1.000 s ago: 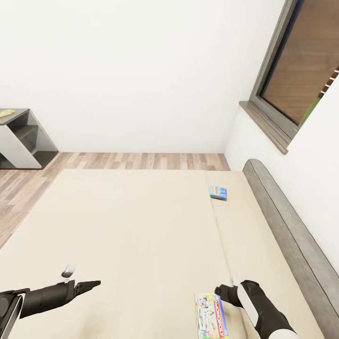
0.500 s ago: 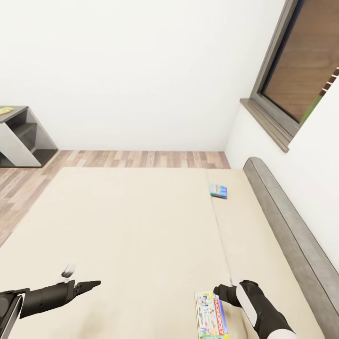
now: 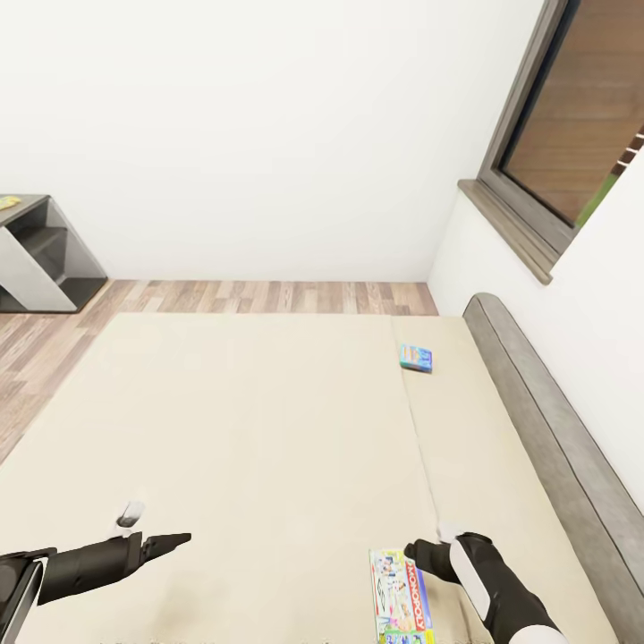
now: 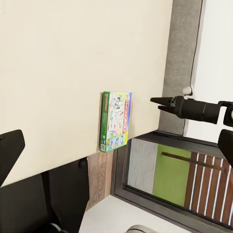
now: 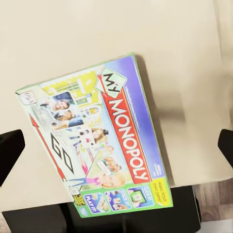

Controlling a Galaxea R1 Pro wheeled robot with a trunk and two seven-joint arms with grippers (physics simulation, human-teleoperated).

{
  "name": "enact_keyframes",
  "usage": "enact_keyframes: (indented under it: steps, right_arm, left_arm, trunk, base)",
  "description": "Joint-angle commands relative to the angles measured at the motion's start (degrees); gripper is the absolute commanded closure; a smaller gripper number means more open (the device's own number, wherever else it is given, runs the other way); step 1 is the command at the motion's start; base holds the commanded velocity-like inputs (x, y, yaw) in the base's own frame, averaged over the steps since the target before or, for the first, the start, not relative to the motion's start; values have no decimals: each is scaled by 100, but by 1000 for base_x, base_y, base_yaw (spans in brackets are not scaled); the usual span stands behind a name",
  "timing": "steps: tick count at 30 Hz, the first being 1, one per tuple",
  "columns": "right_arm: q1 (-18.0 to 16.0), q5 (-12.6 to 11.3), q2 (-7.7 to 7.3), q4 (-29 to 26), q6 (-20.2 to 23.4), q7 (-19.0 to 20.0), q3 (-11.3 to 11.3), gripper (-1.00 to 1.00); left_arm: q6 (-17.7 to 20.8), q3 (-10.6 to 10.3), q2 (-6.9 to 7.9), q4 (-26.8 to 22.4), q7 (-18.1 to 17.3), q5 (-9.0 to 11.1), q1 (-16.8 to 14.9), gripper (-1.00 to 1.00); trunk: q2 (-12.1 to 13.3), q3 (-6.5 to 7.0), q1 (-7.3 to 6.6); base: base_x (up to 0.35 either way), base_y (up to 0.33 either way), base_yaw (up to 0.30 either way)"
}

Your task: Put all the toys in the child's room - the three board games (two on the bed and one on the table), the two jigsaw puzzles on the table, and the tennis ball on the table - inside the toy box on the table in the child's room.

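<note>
While the right claw (image 3: 413, 551) hovers spread beside the Monopoly box (image 3: 401, 597) on the bed (image 3: 268, 429), pickup looks underway. Next it should straddle the box edge; the left claw (image 3: 183, 538) looks spread open

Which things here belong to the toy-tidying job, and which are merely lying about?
Job:
Monopoly game, on the bed
blue game, also on the bed
right gripper, beside the Monopoly game

Lying about:
grey shelf unit
window
</note>
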Motion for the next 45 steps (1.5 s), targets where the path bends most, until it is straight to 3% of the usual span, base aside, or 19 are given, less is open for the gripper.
enact_keyframes:
  steps: [1, 12, 45]
  right_arm:
    - [-2, -63, -8, -8, 25, 6, -2, -100]
    - [-1, -86, -81, -10, 31, 609, -11, -100]
    - [-1, -77, -97, -21, 47, 670, -66, -100]
  left_arm:
    - [60, 4, 0, -2, -21, 0, -3, -100]
    - [60, 3, 0, -2, -21, -1, -3, -100]
    - [51, 11, 9, 12, 0, 6, -3, -100]
  trunk:
    - [-10, -18, 3]
    - [-10, -120, 3]
    - [-10, -181, 3]
  base:
    - [0, 0, 0]
    - [0, 0, 0]
    - [0, 0, 0]
